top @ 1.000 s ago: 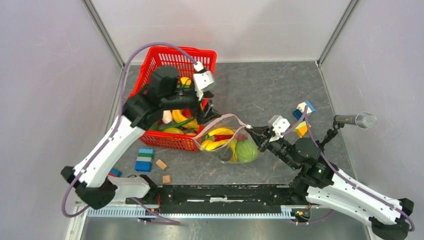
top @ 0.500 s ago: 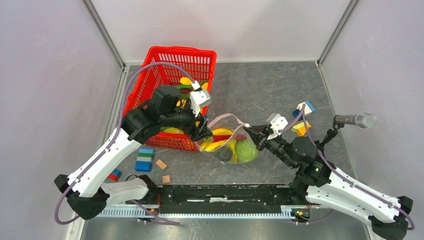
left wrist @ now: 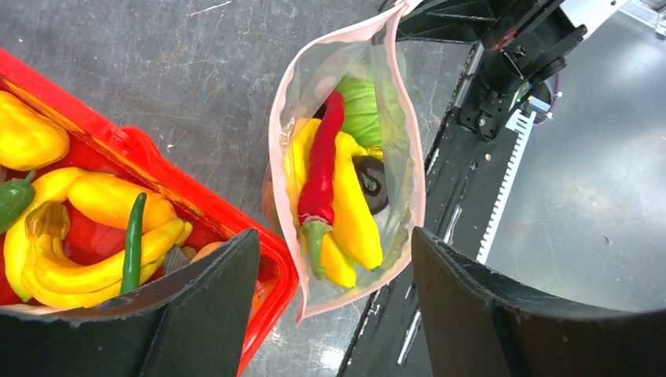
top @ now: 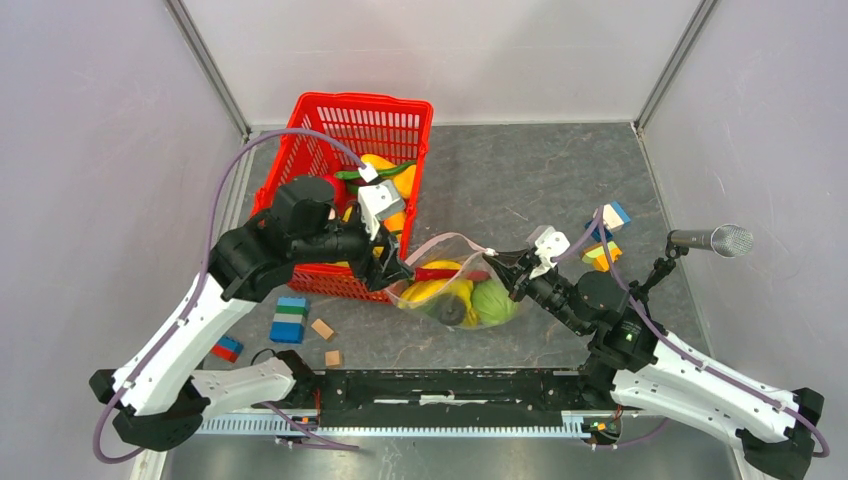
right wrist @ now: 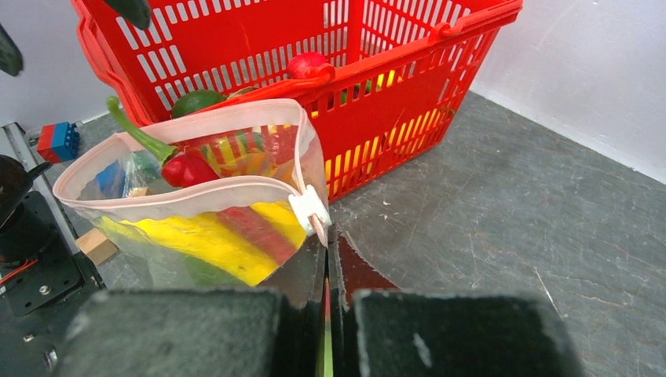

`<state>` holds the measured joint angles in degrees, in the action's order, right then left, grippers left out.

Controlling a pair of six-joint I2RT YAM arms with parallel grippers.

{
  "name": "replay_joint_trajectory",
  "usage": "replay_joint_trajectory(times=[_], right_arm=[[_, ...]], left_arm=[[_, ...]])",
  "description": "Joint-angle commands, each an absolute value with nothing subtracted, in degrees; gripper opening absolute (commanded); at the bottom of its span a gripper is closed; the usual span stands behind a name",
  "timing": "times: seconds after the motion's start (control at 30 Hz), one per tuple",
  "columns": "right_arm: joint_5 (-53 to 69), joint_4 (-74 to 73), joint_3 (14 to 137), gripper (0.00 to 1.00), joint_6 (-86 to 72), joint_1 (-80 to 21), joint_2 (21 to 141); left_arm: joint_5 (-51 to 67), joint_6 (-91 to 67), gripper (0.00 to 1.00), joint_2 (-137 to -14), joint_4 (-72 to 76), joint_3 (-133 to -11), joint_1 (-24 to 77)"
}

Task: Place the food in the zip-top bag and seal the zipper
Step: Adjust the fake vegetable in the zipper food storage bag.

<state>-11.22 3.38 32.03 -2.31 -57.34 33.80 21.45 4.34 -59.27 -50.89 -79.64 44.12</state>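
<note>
The zip-top bag (left wrist: pixel 397 149) is thin, soft film, so I judge it will fold and sag under any push. With food inside it is probably light, but heavier at the bottom. Its stiffest part is the zipper (right wrist: pixel 228 191), so a hold should go on this strip or on the corner beside the white slider (right wrist: pixel 309 208), not on the slippery wall.

The right end effector (right wrist: pixel 327 259) is clenched on exactly that corner. The left end effector (left wrist: pixel 334 251) is released and grasps nothing, above the other end of the mouth.

The bag hangs above the bench (top: pixel 520 170), just beside the red basket (top: pixel 365 100). It is clear with a pink rim, and the mouth gapes in a long oval. Inside are a red chilli (left wrist: pixel 322 165), yellow pieces (left wrist: pixel 353 204) and a green ball (left wrist: pixel 365 110).
</note>
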Motion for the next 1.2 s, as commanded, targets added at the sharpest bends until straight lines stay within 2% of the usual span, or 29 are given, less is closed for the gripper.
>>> replay_joint_trajectory(times=[0.0,0.13,0.33,0.5,0.8,1.07,1.1,1.17], right_arm=[[-12.1,6.0,34.63,0.0,-2.64,-57.48,33.4],[-12.61,6.1,34.28,0.0,-2.81,-57.51,33.24],[-13.18,5.63,34.28,0.0,-2.63,-57.48,32.76],[-13.44,5.93,33.71,0.0,-2.68,-57.48,32.19],[-13.27,6.06,33.4,0.0,-2.9,-57.46,31.86],[-13.66,5.88,33.4,0.0,-2.99,-57.49,31.76],[-13.71,5.89,33.32,0.0,-2.99,-57.44,31.69],[-13.88,5.95,33.22,0.0,-3.17,-57.48,31.59]], left_arm=[[22.24,1.96,0.75,-59.39,-57.46,-82.05,44.3],[19.87,1.73,0.7,-59.65,-58.21,-78.27,44.32],[19.82,1.94,0.68,-58.42,-58.13,-75.64,44.38],[18.99,1.77,0.61,-59.42,-57.51,-74.54,44.47],[18.04,-2.41,0.53,-56.75,-46.64,-70.13,44.55],[19.64,-0.91,0.15,-57.83,-49.06,-70.09,44.85],[19.39,-0.47,0.07,-57.7,-49.53,-70.22,44.9],[18.3,-0.88,0.02,-57.1,-48.98,-70.25,44.89]])
